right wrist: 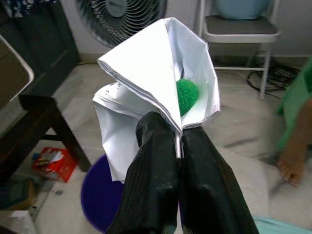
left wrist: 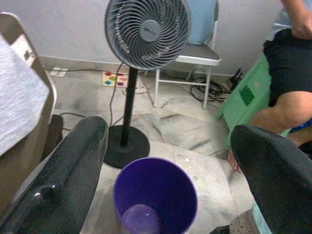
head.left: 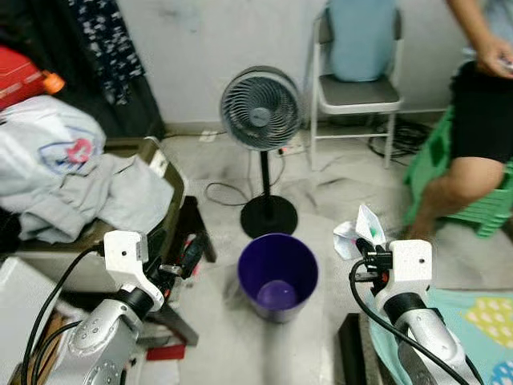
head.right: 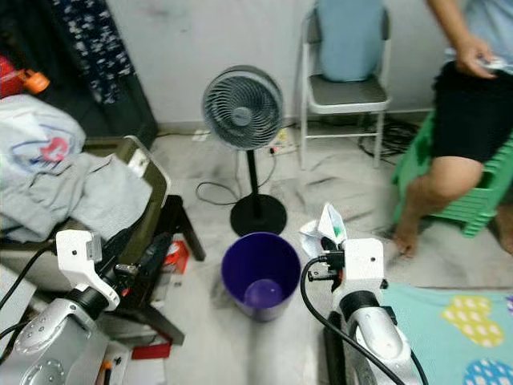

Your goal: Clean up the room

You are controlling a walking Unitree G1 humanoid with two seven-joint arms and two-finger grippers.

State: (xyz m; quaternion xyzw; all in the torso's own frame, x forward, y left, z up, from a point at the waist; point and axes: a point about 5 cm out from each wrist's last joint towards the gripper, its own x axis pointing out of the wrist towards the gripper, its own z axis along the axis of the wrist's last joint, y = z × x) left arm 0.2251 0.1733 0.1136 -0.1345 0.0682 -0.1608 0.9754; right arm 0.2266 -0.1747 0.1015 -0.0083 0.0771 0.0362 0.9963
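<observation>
Right wrist view: right tool (right wrist: 178,146) pinches crumpled paper (right wrist: 156,83)

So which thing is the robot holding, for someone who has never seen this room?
Find the standing fan; the purple bin sits on the floor before it. Just right of the bin, the right gripper pinches crumpled white paper, marked by a green blob.

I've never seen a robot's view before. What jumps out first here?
The right tool is shut on a crumpled white paper with a green spot, held just right of a purple bin on the floor. A fan stands behind the bin, and a person sits on a green stool at the far right.
</observation>
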